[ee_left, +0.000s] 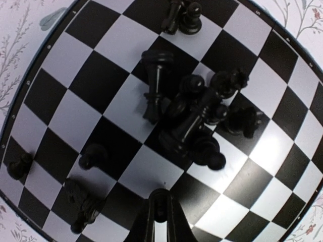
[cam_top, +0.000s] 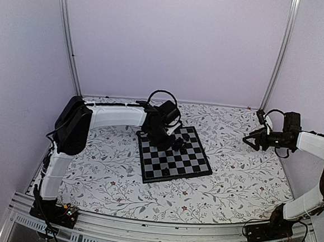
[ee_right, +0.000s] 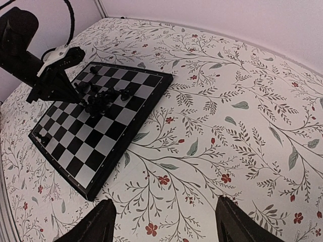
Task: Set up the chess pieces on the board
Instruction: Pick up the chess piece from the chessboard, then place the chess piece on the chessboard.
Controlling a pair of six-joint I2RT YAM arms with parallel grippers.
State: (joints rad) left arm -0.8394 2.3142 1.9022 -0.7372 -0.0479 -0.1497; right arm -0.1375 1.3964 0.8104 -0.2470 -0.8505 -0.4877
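The board (cam_top: 176,166) lies flat mid-table, with black and pale checks. Several black chess pieces (cam_top: 179,142) crowd its far part. In the left wrist view the pile (ee_left: 194,118) is a jumble of upright and toppled figures, one lying flat (ee_left: 154,85). Single pieces stand apart near the board's edge (ee_left: 93,156) (ee_left: 20,165). My left gripper (ee_left: 160,212) hangs low over the board, shut on a small dark chess piece between its fingertips. My right gripper (ee_right: 166,224) is open and empty over bare cloth, well right of the board (ee_right: 101,138).
A floral tablecloth (cam_top: 236,177) covers the table. Pale walls and two metal posts (cam_top: 67,35) close in the back. The left arm (ee_right: 50,75) leans over the board's far side.
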